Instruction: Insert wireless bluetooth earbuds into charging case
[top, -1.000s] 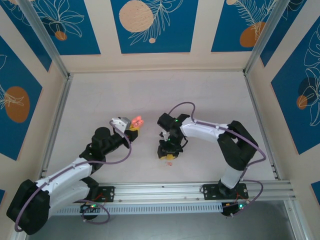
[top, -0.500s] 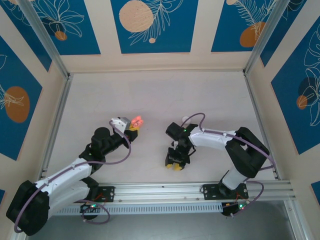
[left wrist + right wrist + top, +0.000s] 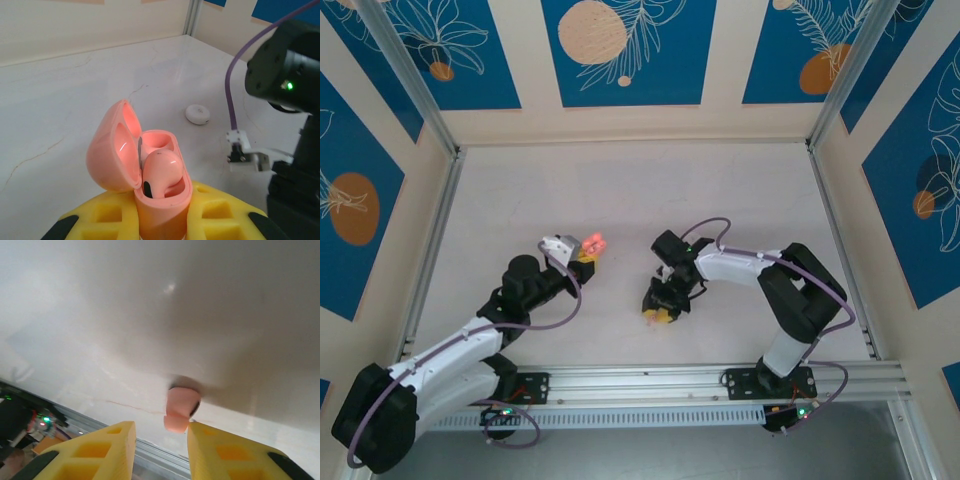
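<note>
1. left fingers point(image 3: 215, 212) are clamped on the open charging case point(image 3: 162, 200), with one earbud point(image 3: 160, 172) seated inside.
2. right fingers point(image 3: 102, 450) stand apart, and the loose earbud point(image 3: 180, 410) lies on the counter point(image 3: 150, 315) at their tips.
3. it is likely tiny, light and slippery, so pinch its rounded body gently.

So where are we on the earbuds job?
Done: the charging case is open in the left gripper, one earbud seated inside. In hand: the right gripper, jaws apart, is low at the second earbud on the table, not visibly clamped. Left: grasp it, carry it across, seat it in the empty slot.
</note>
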`<action>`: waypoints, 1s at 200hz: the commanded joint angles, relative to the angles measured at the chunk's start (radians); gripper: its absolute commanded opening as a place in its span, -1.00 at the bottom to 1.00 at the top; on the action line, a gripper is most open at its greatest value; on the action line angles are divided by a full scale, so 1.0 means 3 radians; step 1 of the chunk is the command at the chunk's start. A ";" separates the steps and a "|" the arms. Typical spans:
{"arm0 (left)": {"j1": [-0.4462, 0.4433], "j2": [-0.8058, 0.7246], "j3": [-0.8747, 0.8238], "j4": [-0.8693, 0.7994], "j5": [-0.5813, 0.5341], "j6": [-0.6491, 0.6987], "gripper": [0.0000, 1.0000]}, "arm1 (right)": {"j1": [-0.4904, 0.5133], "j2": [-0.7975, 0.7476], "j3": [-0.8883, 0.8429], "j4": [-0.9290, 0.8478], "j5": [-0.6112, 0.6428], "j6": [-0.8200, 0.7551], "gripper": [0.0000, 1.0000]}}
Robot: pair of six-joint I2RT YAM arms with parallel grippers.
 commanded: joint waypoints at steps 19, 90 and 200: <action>-0.0017 -0.0096 0.0016 -0.0053 -0.0065 0.0034 -0.66 | -0.0074 0.0051 0.0300 0.0091 -0.0066 -0.0187 -0.34; -0.0017 -0.0165 -0.0045 -0.0107 -0.0085 0.0034 -0.66 | 0.0174 0.0239 0.0664 -0.1098 0.0684 -0.0677 -0.33; -0.0014 -0.0451 -0.0060 -0.0368 -0.0195 0.0072 -0.66 | 0.0413 0.0747 0.1082 -0.1252 0.0765 -0.0928 -0.33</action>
